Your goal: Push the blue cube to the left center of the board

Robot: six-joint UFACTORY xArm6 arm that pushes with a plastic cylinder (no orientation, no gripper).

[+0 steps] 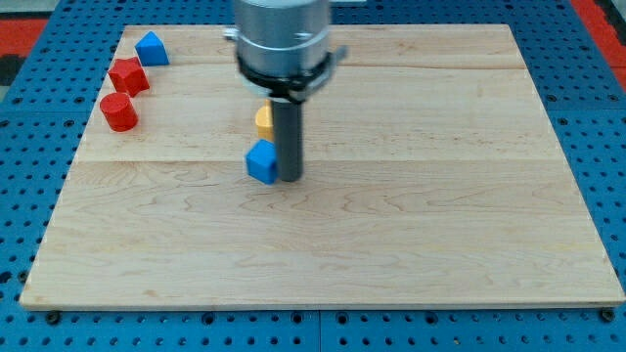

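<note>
The blue cube [261, 162] lies near the middle of the wooden board [411, 225], slightly toward the view's left. My tip [290, 178] stands right against the cube's right side, touching or nearly touching it. The dark rod rises from there to the arm's grey housing [284, 39] at the view's top. A yellow block [263, 121] sits just above the blue cube, partly hidden behind the rod.
At the board's upper left are another blue block [151, 48], a red star-like block [128, 75] and a red cylinder [119, 112]. The board rests on a blue pegboard [29, 166].
</note>
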